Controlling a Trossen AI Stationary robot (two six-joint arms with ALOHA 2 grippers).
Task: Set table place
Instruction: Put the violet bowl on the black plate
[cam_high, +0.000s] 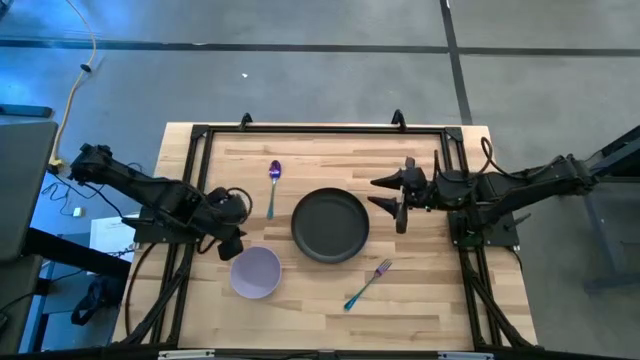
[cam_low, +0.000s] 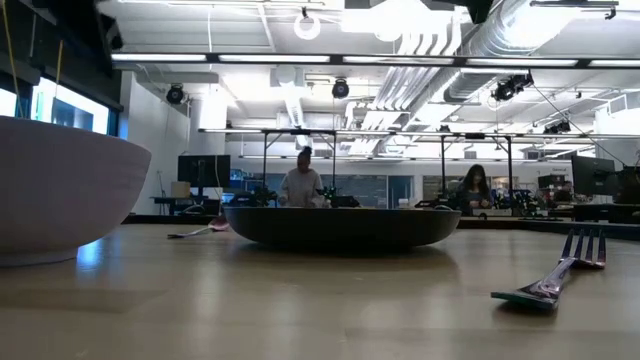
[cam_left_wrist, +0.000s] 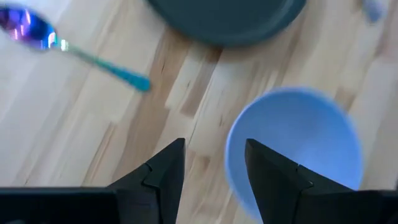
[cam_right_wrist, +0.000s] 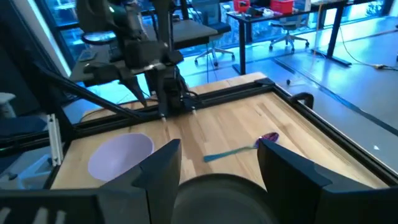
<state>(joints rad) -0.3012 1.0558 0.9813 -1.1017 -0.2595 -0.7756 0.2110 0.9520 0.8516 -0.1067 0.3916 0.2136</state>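
A dark grey plate (cam_high: 330, 226) rests flat at the middle of the table (cam_high: 440, 300). The lavender bowl (cam_high: 255, 272) stands upright to its near left. A purple-headed spoon (cam_high: 273, 184) lies far left of the plate, and the teal-handled fork (cam_high: 368, 284) lies near right. My left gripper (cam_high: 235, 243) hangs open over the bowl's far-left rim (cam_left_wrist: 231, 155), pointing steeply down. One finger is above the bowl's inside and one outside, touching nothing I can see. My right gripper (cam_high: 386, 193) is open, raised beside the plate's right edge, pointing almost level toward the table's left.
A black metal frame (cam_high: 200, 135) edges the tabletop, with both arm bases on it. In the low view the bowl (cam_low: 60, 190), plate (cam_low: 340, 226) and fork (cam_low: 555, 280) show on the wood, and people sit at desks in the room behind.
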